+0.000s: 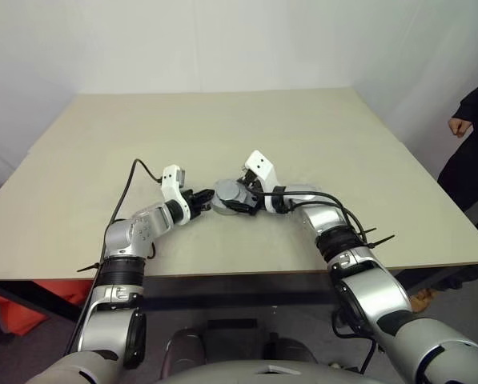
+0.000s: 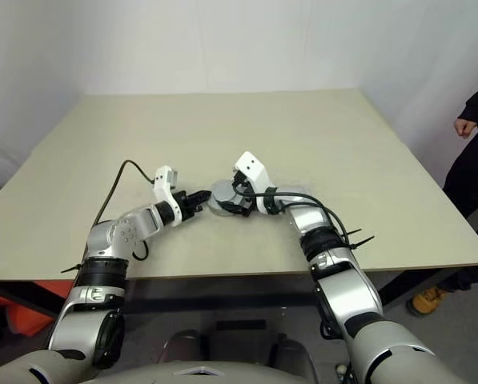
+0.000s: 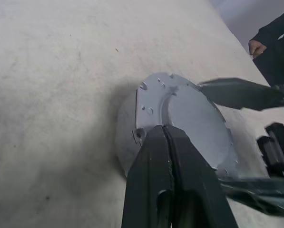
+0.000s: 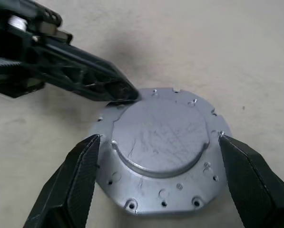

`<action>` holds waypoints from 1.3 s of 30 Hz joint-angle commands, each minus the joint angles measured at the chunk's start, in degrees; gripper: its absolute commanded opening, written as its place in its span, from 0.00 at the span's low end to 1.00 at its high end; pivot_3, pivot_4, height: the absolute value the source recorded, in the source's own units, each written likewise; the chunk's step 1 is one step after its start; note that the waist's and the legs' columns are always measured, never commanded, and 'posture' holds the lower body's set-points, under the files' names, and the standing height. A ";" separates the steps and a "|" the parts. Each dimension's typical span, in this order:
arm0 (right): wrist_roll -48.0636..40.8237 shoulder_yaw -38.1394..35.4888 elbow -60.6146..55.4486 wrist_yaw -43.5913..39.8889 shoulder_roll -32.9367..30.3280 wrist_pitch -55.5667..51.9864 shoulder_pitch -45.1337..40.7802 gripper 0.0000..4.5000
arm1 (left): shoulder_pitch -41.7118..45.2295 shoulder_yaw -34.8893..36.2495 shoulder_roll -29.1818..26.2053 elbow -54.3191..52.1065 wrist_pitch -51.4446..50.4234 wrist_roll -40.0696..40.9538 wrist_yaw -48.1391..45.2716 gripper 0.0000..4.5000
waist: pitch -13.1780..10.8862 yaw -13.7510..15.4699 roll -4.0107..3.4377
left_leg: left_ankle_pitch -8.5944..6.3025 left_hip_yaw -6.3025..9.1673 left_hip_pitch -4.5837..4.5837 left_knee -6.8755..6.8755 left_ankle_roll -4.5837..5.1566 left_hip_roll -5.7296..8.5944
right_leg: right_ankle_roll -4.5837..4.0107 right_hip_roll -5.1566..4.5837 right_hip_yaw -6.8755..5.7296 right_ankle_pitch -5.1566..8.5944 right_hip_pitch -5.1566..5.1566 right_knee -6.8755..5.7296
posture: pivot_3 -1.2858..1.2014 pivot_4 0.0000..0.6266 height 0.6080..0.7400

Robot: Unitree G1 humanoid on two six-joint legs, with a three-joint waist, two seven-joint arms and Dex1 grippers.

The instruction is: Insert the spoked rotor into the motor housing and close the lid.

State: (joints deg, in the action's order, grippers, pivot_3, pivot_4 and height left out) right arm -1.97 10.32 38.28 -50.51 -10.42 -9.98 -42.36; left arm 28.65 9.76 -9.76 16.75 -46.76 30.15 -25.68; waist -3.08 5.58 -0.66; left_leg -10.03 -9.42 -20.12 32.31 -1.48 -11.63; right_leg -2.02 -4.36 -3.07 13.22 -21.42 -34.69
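Beside lid [image 4: 163,152], right gripper [image 4: 156,180] wide, left gripper [image 3: 166,137] closed

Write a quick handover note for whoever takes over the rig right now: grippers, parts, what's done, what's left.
Left gripper: shut, tips pressed against the rim of the grey round assembly on the table.
Right gripper: open, fingers straddling the assembly on both sides, not clamping it.
Done: a flat grey cover sits on top; the rotor and windings can't be seen.
Left: check the lid is fully seated, then back both grippers off.
A person stands at the table's right edge.
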 commanded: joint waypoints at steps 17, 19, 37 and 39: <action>-19.22 -19.61 -17.76 17.21 -1.11 -39.52 0.14 0.99 | -0.29 -1.92 0.04 0.63 -1.21 -0.48 -2.25 0.00 | -0.07 0.19 -0.03 | 0.01 -0.09 -0.14 -0.19 -0.01 0.10 | 0.10 -0.03 0.02 0.07 -0.10 0.20 | 0.52 0.00 1.00; -21.09 -21.09 -19.32 18.26 -1.61 -44.30 0.92 0.99 | -0.37 -1.96 0.09 0.23 -1.18 -0.34 -2.64 0.00 | -0.07 0.20 -0.04 | 0.01 -0.09 -0.15 -0.23 -0.01 0.12 | 0.12 -0.03 0.02 0.08 -0.11 0.23 | 0.52 0.00 1.00; -30.14 -28.96 -17.88 26.15 6.10 -61.07 4.12 0.99 | -0.18 -1.27 -0.66 -0.02 -0.44 -0.90 -2.32 0.00 | -0.07 0.39 -0.04 | 0.26 -0.37 -0.12 -0.63 -0.44 0.16 | 0.19 -0.03 0.03 0.13 -0.20 0.35 | 0.52 0.00 1.00; -30.12 -29.02 -16.16 26.54 7.49 -60.03 3.68 0.99 | -0.19 -1.14 -0.80 -0.04 -0.30 -0.98 -2.11 0.00 | -0.07 0.30 -0.04 | 0.27 -0.37 -0.11 -0.67 -0.46 0.15 | 0.18 -0.03 0.03 0.13 -0.22 0.35 | 0.52 0.00 1.00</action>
State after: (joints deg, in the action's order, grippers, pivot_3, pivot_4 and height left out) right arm -30.79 -18.54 21.05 -24.41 -3.81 -70.57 -37.67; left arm 28.75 9.28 -10.16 16.53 -46.68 30.12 -28.47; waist -3.15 5.88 -0.70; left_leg -9.75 -9.78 -20.20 31.62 -1.95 -11.48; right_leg -1.84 -4.39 -3.04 13.35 -21.63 -34.33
